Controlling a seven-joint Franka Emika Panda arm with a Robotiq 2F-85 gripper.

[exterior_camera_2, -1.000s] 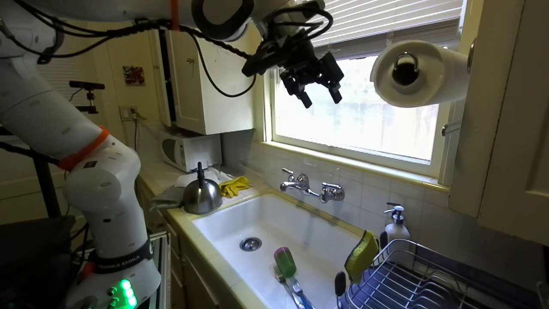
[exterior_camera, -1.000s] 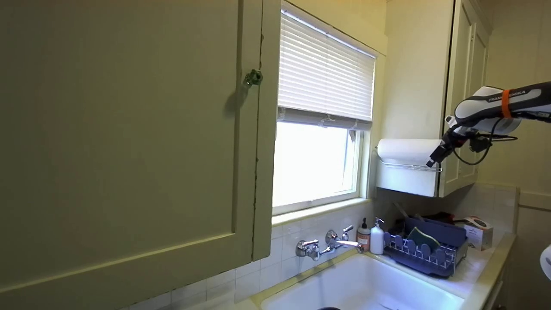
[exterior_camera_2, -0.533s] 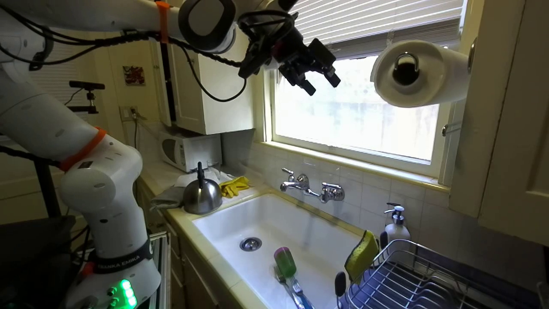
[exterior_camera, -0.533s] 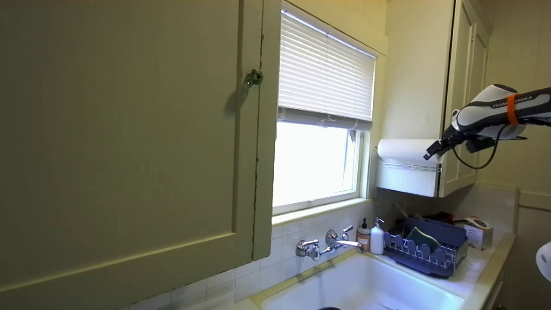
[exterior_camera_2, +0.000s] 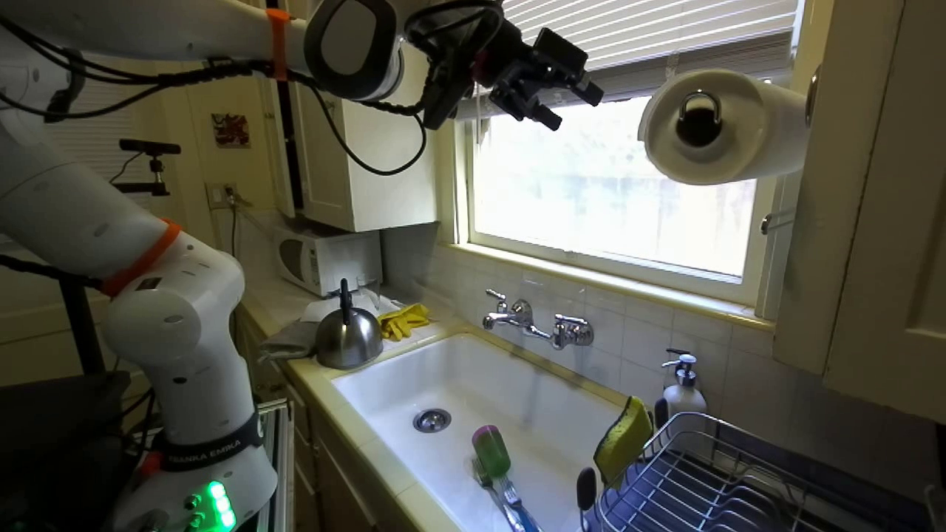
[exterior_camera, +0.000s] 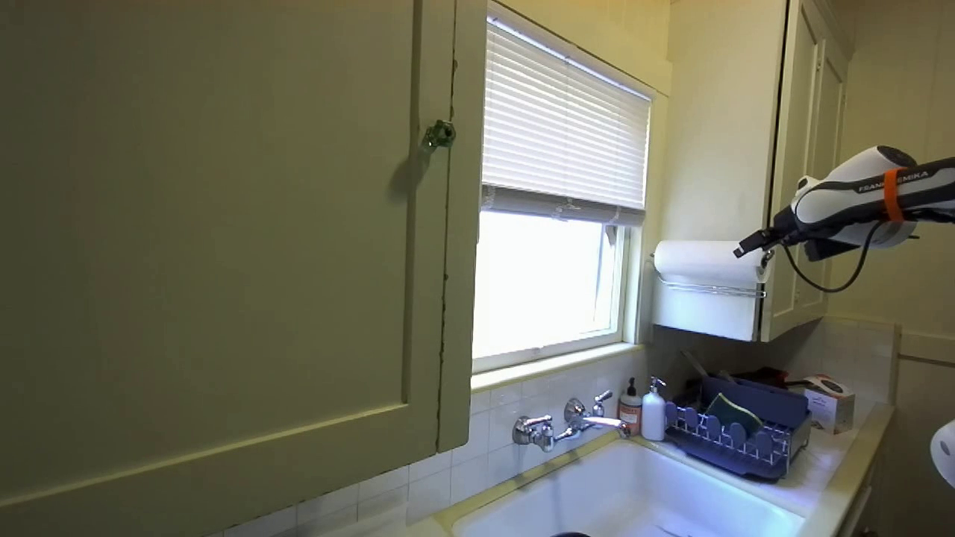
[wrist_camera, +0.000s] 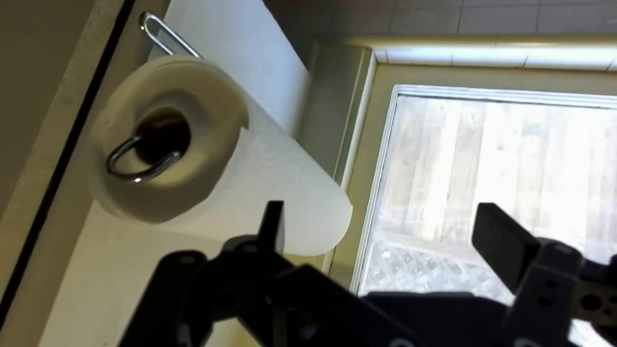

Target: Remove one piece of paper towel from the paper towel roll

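The paper towel roll (exterior_camera: 705,261) is a white horizontal cylinder on a wire holder at the cabinet's side. Its open end with the dark core faces out in an exterior view (exterior_camera_2: 768,133) and in the wrist view (wrist_camera: 289,178). The piece of paper towel shows only as the outer layer wrapped on the roll; no sheet hangs loose. My gripper (exterior_camera_2: 570,105) is open and empty, apart from the roll, in front of the window. In the wrist view, my gripper (wrist_camera: 381,209) has its left finger (wrist_camera: 273,224) overlapping the roll's lower side, while its right finger is over the window.
The roll's wire holder (wrist_camera: 144,171) sticks out of the core. The cabinet (exterior_camera_2: 850,222) stands behind the roll. Window blinds (exterior_camera: 563,119) hang beside it. Below are the sink (exterior_camera_2: 458,369), the faucet (exterior_camera_2: 532,321), the dish basket (exterior_camera_2: 709,473), and a kettle (exterior_camera_2: 349,336).
My gripper has risen and tilted up, so its fingers point less steeply down. Its fingertips have shifted slightly toward the roll in an exterior view. The roll has not moved.
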